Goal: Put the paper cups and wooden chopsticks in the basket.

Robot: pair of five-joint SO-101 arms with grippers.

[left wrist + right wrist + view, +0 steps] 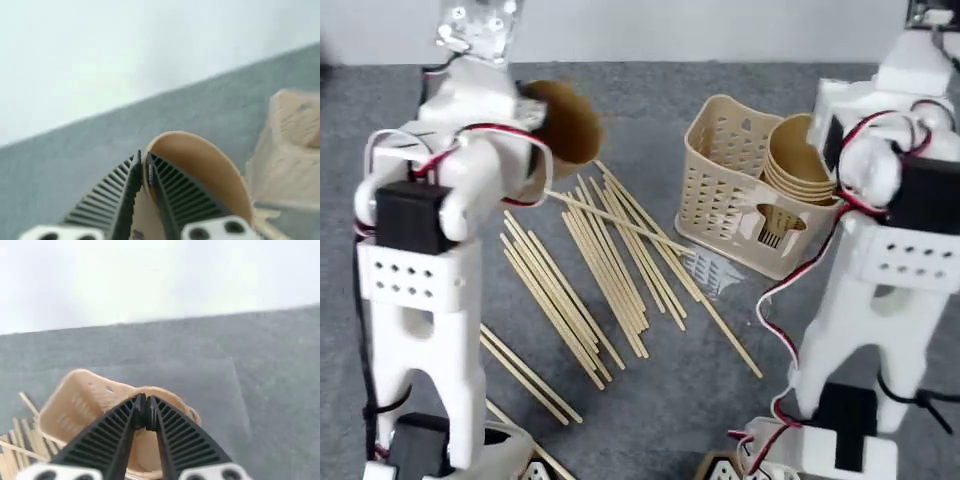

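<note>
The paper cup is held by its rim in the closed left fingers, with the basket at 3 o'clock. The right fingers are closed and empty.

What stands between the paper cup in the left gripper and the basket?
Only the chopsticks lie flat on the table between paper cup and basket. The right gripper hangs over the basket, above its stacked cups, and may crowd the drop.
</note>
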